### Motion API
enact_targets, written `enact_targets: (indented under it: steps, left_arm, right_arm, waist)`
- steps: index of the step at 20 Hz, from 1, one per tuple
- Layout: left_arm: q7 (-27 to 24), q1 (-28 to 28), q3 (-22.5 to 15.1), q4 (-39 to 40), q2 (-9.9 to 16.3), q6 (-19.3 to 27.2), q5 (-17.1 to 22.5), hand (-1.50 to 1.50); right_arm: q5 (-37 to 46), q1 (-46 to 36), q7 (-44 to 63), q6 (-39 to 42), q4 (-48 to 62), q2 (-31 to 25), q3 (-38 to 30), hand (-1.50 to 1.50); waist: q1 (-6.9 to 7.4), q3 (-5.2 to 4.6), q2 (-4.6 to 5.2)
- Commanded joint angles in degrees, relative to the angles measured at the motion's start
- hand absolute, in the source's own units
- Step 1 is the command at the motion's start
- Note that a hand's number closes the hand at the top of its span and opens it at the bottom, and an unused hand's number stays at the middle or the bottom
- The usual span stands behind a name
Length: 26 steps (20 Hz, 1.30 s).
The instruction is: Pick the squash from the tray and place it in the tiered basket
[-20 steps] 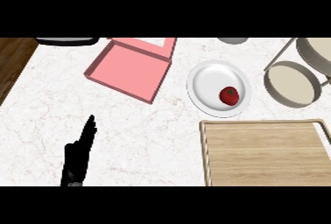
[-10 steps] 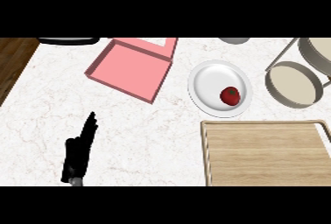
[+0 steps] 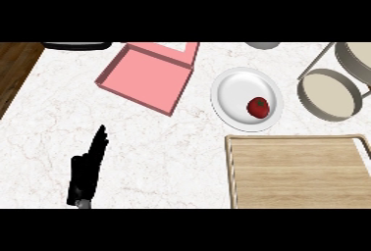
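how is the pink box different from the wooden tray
The pink box is pink and sits turned at an angle at the counter's upper left; the wooden tray is light wood and lies square at the lower right. The box is fully in view; the tray runs past the picture's lower edge. Both are shallow, rimmed, and show nothing inside.

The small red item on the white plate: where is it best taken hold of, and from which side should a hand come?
Probably from straight above, fingers closing on its opposite rounded sides. The red item is small and roundish and lies alone on the shallow plate, so nothing blocks a descent; a sideways approach would likely meet the rim.
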Motion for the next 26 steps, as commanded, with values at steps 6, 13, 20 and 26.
enact_targets:
  steps: [6,13,20,26]
  left_arm:
    - [0.8,-2.6,0.1,1.1,-0.2,0.3,-0.7,0.0]
    - [1.1,0.2,0.5,-0.9,0.8,-1.3,0.6,0.0]
    - [-1.6,1.9,-0.2,0.6,-0.9,0.2,-0.3,0.0]
    - [-1.7,1.4,0.0,1.7,-1.1,0.2,-0.3,0.0]
  right_arm:
    - [-0.4,-7.2,-2.5,-5.6,15.4,5.6,-3.0,1.5]
    - [-10.6,-7.0,-5.1,-1.6,19.6,7.2,-12.3,-1.5]
    - [-17.9,-9.0,-8.5,-2.6,19.9,2.9,-20.1,-1.5]
    - [-19.6,-4.3,-10.1,-13.6,20.3,-3.6,-24.8,-1.5]
  waist:
    - [0.45,0.06,0.38]
    - [0.16,0.09,0.23]
    - [-0.19,0.06,0.13]
    - [-0.76,0.08,0.25]
